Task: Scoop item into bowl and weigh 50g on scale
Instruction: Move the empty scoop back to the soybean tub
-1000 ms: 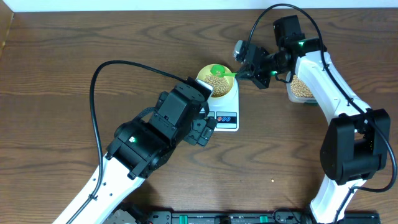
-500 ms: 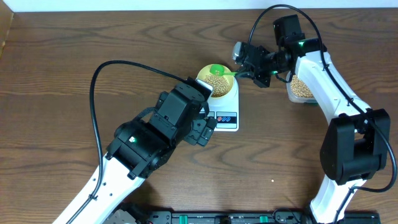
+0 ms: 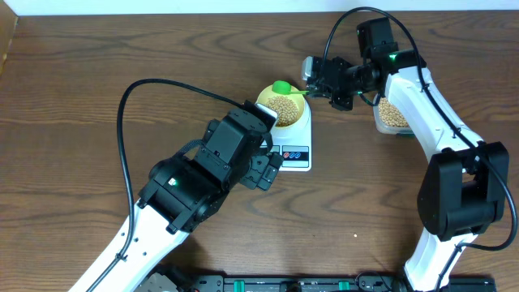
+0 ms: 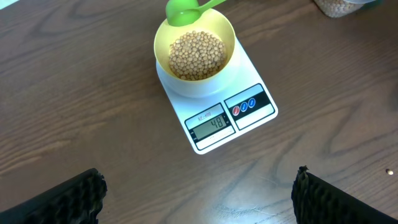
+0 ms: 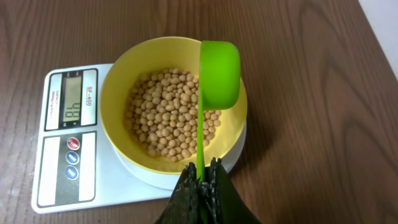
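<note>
Right gripper: closed tight on the handle of a green scoop, whose cup hangs over the rim of the bowl, tipped on its side; what it holds cannot be told. Bowl: yellow-green, upright on the scale, partly filled with beans. Scale: white, flat on the wooden counter, display reading 48, coloured buttons beside it. Left gripper: spread wide, holding nothing, above the counter in front of the scale. Clear container with more beans: on the counter, right of the scale, apart from it.
</note>
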You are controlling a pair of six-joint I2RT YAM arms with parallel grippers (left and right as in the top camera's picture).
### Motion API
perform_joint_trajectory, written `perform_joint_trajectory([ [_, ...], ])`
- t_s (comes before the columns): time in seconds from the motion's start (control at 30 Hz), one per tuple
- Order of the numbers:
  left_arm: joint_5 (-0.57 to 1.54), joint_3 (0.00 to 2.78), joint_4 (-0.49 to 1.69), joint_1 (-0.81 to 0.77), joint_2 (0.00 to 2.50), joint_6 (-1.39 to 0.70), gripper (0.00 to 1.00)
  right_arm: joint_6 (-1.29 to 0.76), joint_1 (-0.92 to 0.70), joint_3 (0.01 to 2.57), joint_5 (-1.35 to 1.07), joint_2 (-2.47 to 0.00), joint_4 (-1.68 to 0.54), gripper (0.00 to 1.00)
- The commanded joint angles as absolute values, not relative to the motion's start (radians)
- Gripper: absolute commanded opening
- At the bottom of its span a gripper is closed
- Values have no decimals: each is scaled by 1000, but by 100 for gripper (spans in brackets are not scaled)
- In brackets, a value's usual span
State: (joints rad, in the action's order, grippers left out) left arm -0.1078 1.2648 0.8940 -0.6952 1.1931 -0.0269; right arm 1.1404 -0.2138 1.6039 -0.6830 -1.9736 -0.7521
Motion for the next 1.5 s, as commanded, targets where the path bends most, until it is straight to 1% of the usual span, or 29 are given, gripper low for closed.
perform_joint_trajectory([
  [0.0, -117, 1271, 897, -690, 1188, -35, 98, 1169, -224, 1625, -698, -1941, -741, 1],
  [0.17, -117, 1271, 897, -690, 1188, -35, 98, 1196, -234, 1625, -698, -1941, -734, 1],
  [0.37, -117, 1271, 897, -690, 1188, -35, 98, 1180, -250, 1625, -699, -1939, -738, 1],
  [0.43, -117, 1271, 897, -690, 1188, -34, 98, 1137, -250, 1625, -698, -1934, -728, 1],
  [0.67, -117, 1271, 897, -690, 1188, -35, 98, 891, -248, 1625, -677, -1848, -645, 1],
  [0.73, -117, 1271, 897, -690, 1188, -35, 98, 752, -243, 1625, -576, -1801, -595, 1],
  [0.83, -117, 1271, 897, -690, 1188, -35, 98, 529, -239, 1625, -283, -1731, -535, 1],
  [0.93, -117, 1271, 897, -690, 1188, -35, 98, 425, -226, 1625, 25, -1686, -532, 1],
  [1.03, -117, 1271, 897, -690, 1188, -35, 98, 346, -191, 1625, 242, -1680, -599, 1],
  [1.1, -117, 1271, 897, -690, 1188, -35, 98, 283, -153, 1625, 268, -1687, -704, 1],
  [1.27, -117, 1271, 897, -690, 1188, -35, 98, 23, -49, 1623, 262, -1716, -906, 1],
  [1.33, -117, 1271, 897, -690, 1188, -35, 98, -17, -12, 1623, 245, -1722, -940, 1],
  [1.47, -117, 1271, 897, -690, 1188, -35, 98, -22, 45, 1622, 233, -1723, -955, 1],
])
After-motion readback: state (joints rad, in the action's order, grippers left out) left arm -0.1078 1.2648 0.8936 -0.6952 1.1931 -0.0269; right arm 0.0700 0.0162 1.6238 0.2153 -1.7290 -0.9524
